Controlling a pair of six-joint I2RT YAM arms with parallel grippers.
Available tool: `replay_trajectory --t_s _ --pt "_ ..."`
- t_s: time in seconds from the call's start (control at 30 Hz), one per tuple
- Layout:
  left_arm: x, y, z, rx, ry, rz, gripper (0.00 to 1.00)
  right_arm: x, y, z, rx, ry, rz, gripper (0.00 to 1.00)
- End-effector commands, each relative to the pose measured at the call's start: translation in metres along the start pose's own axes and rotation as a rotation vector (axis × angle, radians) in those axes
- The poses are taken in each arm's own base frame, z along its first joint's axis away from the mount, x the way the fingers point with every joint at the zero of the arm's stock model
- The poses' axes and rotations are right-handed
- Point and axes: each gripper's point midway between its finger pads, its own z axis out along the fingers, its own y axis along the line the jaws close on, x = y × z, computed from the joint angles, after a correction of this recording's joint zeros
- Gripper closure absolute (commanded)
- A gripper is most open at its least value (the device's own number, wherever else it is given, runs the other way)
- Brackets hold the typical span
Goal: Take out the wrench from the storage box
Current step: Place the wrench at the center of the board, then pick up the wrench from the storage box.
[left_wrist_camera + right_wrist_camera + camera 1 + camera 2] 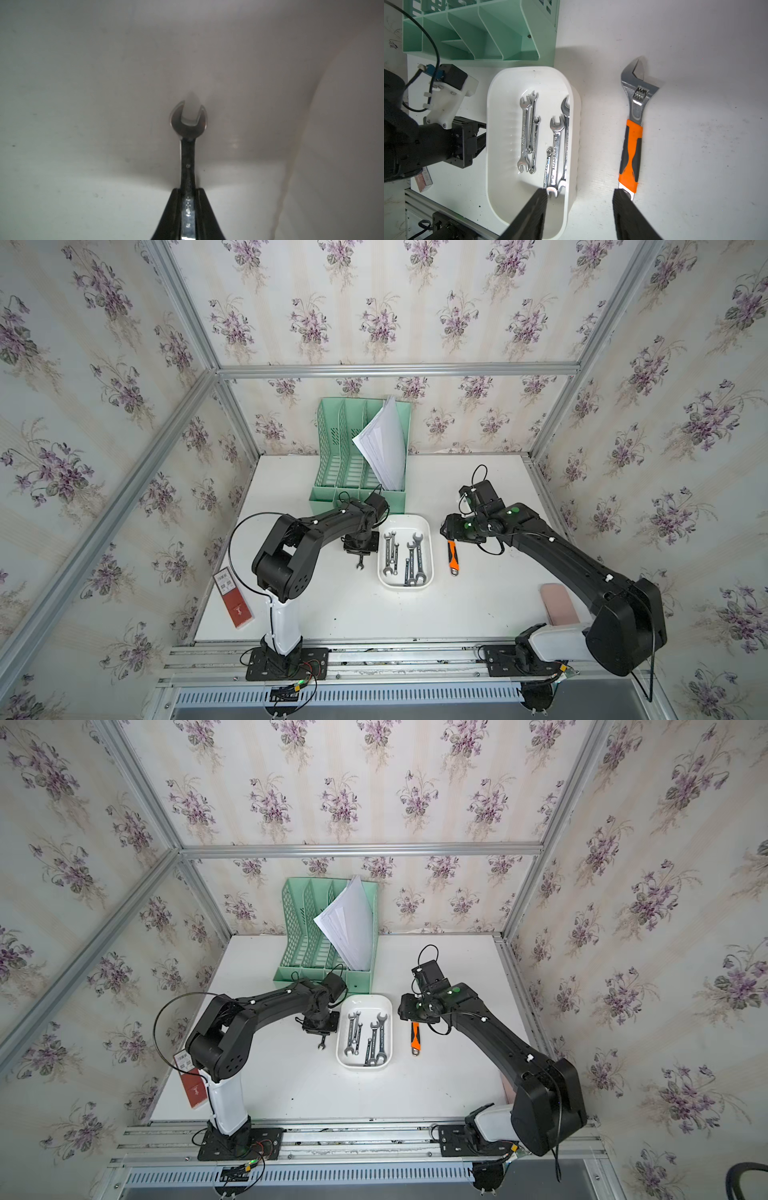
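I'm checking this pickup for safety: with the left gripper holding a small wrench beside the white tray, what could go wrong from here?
1. The left gripper pinches the wrench by its thin shank, head pointing toward the table's front edge; it could swivel or slip out.
2. The tray wall is close beside it; a sideways move might knock it.
3. The open right gripper appears to straddle the tray's rim; lowering could strike it.

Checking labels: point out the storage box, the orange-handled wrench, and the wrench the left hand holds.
storage box (405,524): a top view, bare floor.
orange-handled wrench (633,129): right wrist view, orange grip.
held wrench (187,162): left wrist view, shaft.
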Motion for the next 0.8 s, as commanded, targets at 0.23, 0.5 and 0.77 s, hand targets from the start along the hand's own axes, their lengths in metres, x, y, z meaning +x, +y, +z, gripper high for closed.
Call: replay_trajectory --t_s 0.23,0.5,0.77 --pt "0.008 0.003 0.001 -0.003 0.018 -0.05 0.77 -0.007 0.015 -0.006 -0.016 -0.023 0.025 0.44" --pt "-0.002 0.008 -0.043 0.007 -0.062 -0.057 0.59 0.001 0.044 0.002 -0.038 0.01 -0.005 0.44" --pt "-0.01 0.032 -0.115 0.029 -0.233 -0.084 0.53 0.003 0.075 0.025 -0.055 0.045 -0.046 0.44"
